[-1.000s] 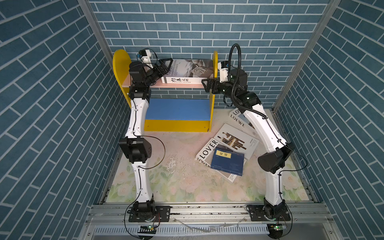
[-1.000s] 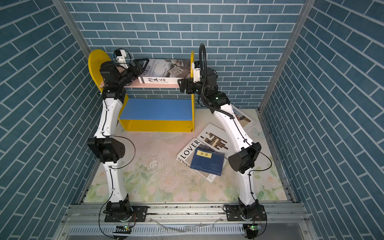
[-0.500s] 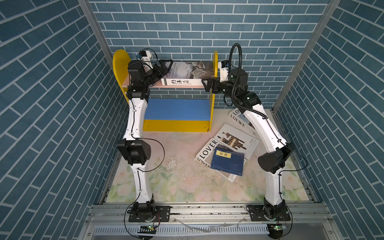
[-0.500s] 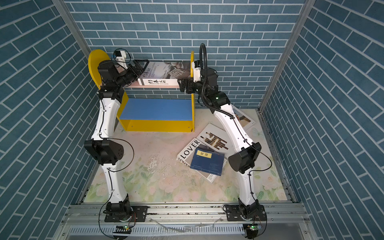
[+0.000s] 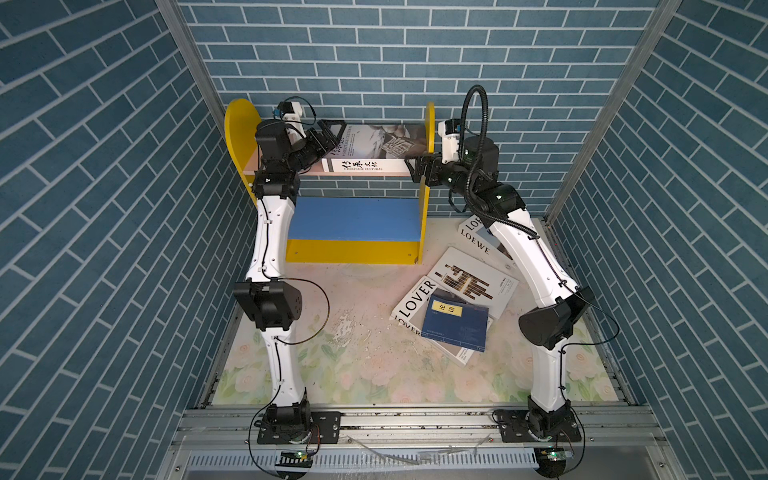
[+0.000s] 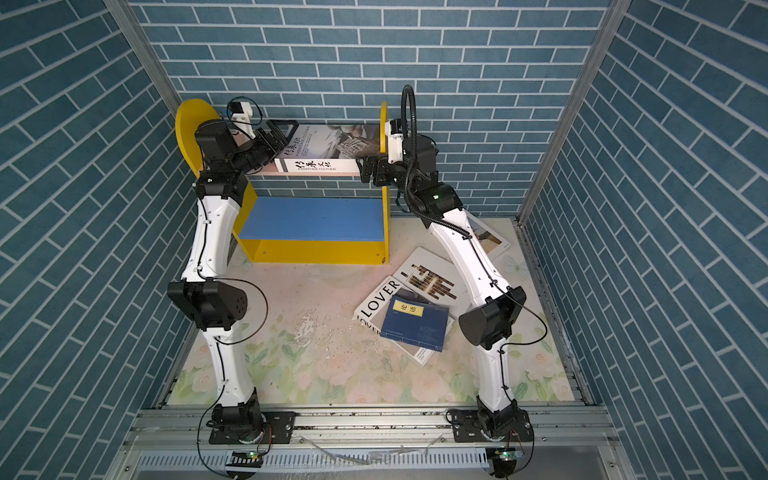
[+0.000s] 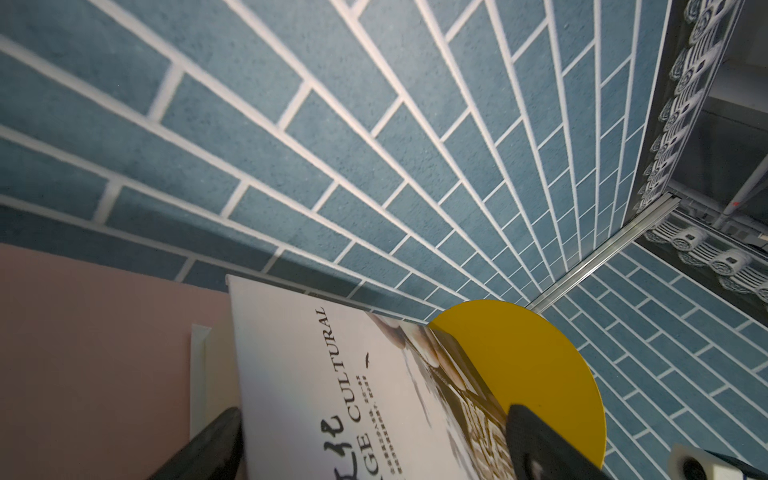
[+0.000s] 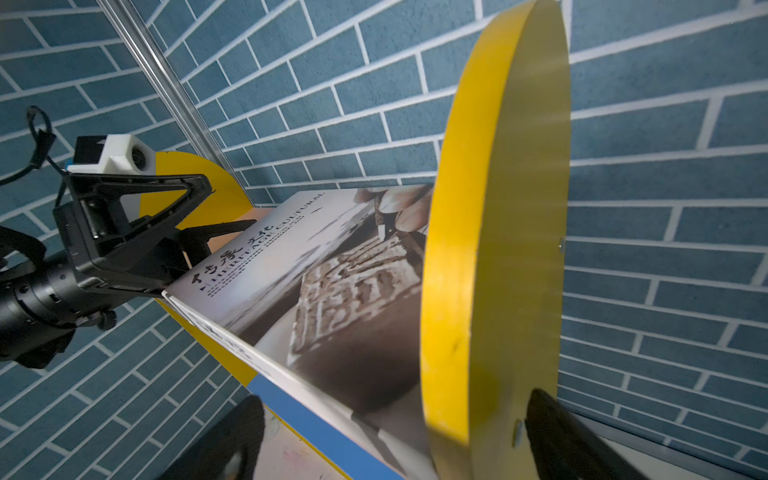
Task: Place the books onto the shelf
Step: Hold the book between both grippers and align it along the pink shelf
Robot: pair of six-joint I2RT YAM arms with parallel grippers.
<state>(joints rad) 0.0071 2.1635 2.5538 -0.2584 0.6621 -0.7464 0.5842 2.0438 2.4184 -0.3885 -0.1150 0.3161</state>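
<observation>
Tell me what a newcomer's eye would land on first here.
First, the Heritage Cultural book lying on the pink upper board of the shelf, with the open left gripper at its left end and the open right gripper straddling the right yellow side panel. Next, the loose pile on the floral table: navy book atop the LOVER book, then the brown-bar book and LOEWE book.

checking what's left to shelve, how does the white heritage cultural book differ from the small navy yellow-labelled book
The white Heritage Cultural book lies on the pink upper shelf board; the navy book lies on the white LOVER book. The Heritage book shows a thick white spine; the navy one looks thin. The open left gripper flanks the Heritage book's edge; no gripper is near the navy one. Both lie cover up.
</observation>
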